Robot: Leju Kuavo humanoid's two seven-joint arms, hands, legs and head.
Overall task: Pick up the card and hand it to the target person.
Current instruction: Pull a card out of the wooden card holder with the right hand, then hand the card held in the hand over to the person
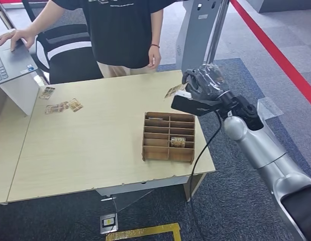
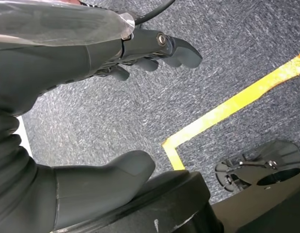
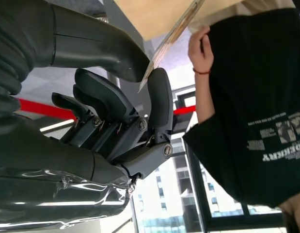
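Right hand (image 1: 197,85) pinches the card (image 1: 174,91) by its edge above the desk (image 1: 100,145), near the person (image 1: 123,30); judged risk: thin grip slipping before handover.

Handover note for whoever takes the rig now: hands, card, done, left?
Right hand: raised over the table's far right corner, pinching the card between thumb and a finger; the right wrist view shows the pinch.
Left hand: hanging over the carpet, holding nothing, fingers apart.
Person: standing behind the table, one hand hanging near the card, not touching it.
Organizer holds another card; more lie at the table's far left.
Done: pick-up. Left: pass the card to the person and release it.
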